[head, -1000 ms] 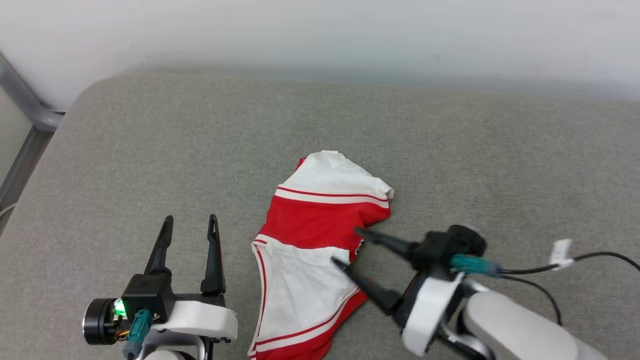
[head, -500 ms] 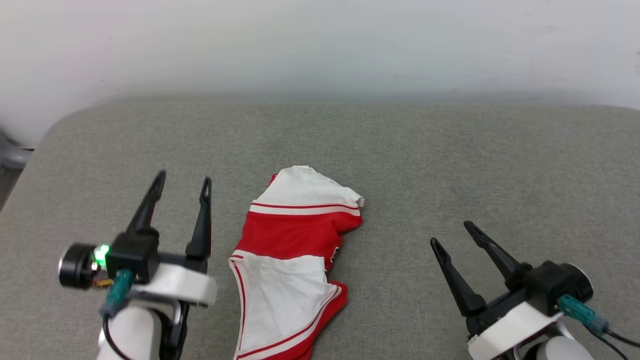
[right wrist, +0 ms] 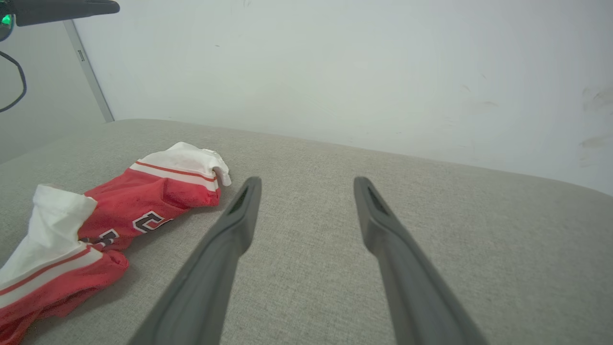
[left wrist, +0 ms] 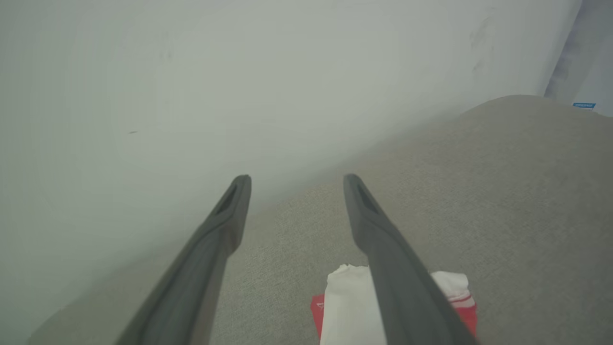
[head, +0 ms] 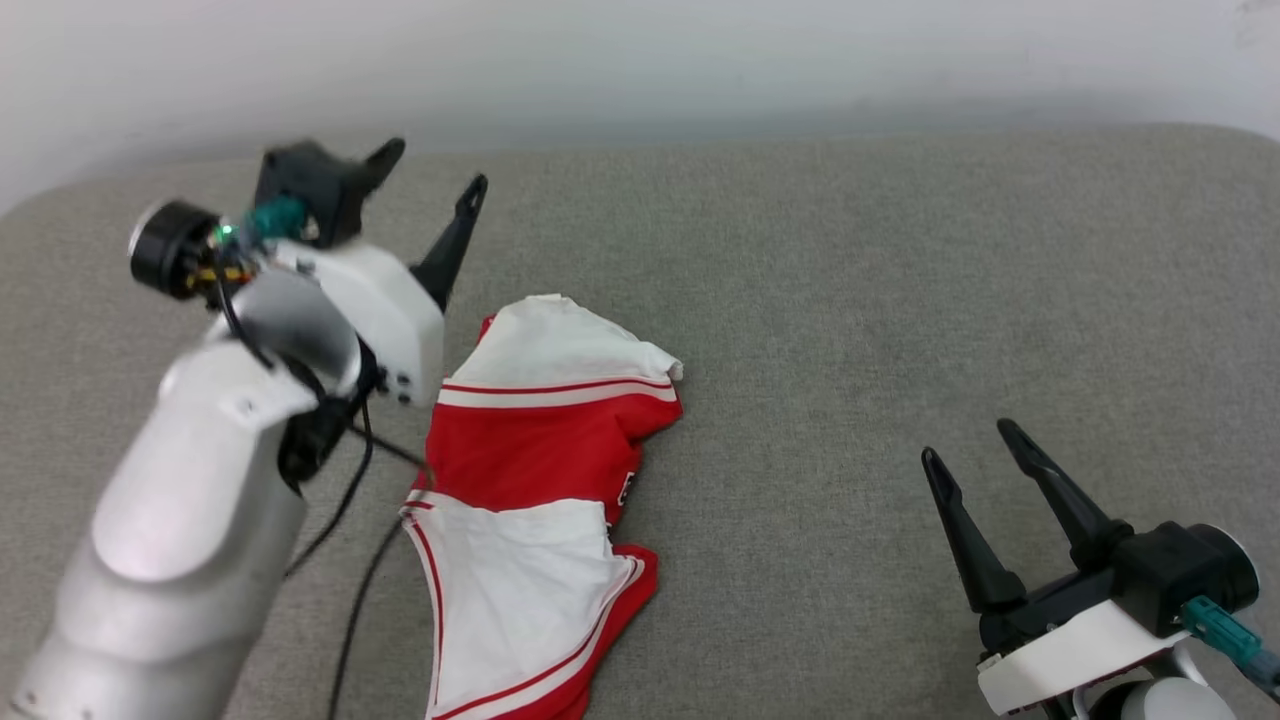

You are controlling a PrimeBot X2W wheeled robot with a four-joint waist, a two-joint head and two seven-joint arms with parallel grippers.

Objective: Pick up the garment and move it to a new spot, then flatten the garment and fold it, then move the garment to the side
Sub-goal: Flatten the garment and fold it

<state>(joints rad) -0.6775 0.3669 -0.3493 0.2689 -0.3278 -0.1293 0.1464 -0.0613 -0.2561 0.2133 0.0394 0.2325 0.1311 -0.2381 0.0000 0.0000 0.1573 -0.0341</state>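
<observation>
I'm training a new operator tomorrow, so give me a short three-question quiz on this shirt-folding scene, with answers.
1. True or false: the right gripper is shut on the garment.
2. How does the garment lie? A) bunched up on the grey cushion; B) spread flat with both sleeves out; C) draped over a gripper.
3. Fill in: the jaws of the left gripper stand ____.
Key: 1 false, it is open and apart from the garment; 2 A; 3 open.
</observation>
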